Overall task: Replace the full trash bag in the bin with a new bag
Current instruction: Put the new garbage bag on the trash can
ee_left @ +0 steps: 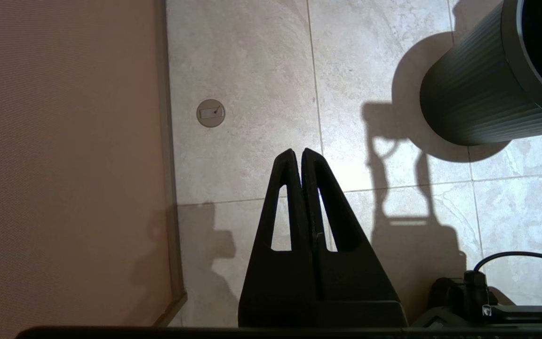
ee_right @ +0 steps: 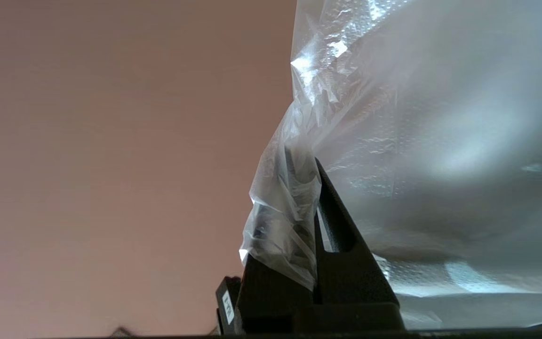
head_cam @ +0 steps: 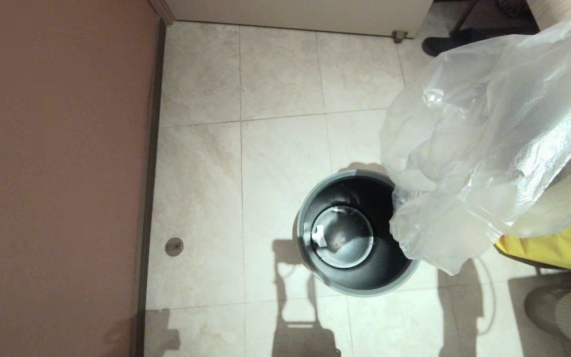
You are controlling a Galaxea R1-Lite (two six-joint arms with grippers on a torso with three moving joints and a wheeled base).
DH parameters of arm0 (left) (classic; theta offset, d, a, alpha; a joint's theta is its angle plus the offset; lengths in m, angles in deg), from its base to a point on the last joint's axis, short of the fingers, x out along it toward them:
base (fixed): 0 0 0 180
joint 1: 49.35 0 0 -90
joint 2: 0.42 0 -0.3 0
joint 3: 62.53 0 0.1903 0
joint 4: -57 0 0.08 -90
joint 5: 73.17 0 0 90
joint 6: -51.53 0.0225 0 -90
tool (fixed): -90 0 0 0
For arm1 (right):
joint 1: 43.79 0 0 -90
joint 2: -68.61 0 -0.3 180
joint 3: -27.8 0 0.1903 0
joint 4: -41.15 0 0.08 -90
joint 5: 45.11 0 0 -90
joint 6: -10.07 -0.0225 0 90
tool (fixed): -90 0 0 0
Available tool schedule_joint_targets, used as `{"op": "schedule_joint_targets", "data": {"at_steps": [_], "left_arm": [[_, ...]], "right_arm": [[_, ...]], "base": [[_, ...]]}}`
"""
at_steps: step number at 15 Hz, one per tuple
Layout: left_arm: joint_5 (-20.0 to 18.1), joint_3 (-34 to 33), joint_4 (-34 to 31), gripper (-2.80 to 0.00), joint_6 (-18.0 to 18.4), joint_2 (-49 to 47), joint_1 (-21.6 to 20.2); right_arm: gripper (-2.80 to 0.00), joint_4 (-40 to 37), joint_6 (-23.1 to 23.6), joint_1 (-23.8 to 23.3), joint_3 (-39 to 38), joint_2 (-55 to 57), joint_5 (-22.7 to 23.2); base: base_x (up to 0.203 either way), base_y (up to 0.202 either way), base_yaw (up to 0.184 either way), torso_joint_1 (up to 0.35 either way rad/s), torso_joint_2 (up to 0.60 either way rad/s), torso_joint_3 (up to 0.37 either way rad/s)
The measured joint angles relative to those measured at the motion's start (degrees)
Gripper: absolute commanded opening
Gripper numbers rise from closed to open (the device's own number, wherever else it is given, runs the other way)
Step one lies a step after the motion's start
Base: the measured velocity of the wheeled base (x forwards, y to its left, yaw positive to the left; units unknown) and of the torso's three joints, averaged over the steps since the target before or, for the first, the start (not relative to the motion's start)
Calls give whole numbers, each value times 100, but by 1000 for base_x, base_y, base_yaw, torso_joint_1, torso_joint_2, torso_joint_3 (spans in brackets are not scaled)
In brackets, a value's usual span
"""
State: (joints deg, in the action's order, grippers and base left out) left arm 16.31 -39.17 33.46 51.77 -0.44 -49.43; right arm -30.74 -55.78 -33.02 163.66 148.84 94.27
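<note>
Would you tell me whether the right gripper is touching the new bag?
Touching: in the right wrist view the right gripper is shut on the new bag.

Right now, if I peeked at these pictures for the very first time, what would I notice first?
Probably the new bag, a big crinkly see-through sheet billowing at the robot's right, its lowest folds overlapping the right edge of the bin. The right gripper is shut on a bunch of that plastic. Next comes the bin itself on the tiled floor, with no liner in it, showing its shiny round bottom, while the left gripper hangs shut above the floor beside the bin.
</note>
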Motion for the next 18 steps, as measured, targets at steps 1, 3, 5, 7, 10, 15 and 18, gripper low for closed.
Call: {"op": "schedule_joint_targets", "data": {"at_steps": [1, 3, 5, 7, 10, 15, 18], "left_arm": [[0, 0, -1, -280, 0, 0, 0], [0, 0, 1, -280, 0, 0, 0], [-3, 0, -1, -280, 0, 0, 0], [0, 0, -1, -280, 0, 0, 0], [0, 0, -1, -280, 0, 0, 0], [-3, 0, 1, -280, -2, 0, 0], [0, 0, 1, -280, 0, 0, 0]], "right_arm": [[-280, -21, -11, 123, -15, -4, 0], [-280, -54, -7, 426, -70, -17, 65], [-280, -65, 6, 620, -109, -4, 290], [-280, -61, 10, 716, -106, 92, 312], [-280, -57, 52, 853, -95, 471, 296], [-280, -128, 295, 935, -50, 1700, 21], [-280, 109, 831, 815, -1, 2666, -478]], "base": [[0, 0, 0, 0, 0, 0], [0, 0, 0, 0, 0, 0], [0, 0, 0, 0, 0, 0], [0, 0, 0, 0, 0, 0], [0, 0, 0, 0, 0, 0], [0, 0, 0, 0, 0, 0], [0, 0, 0, 0, 0, 0]]}}
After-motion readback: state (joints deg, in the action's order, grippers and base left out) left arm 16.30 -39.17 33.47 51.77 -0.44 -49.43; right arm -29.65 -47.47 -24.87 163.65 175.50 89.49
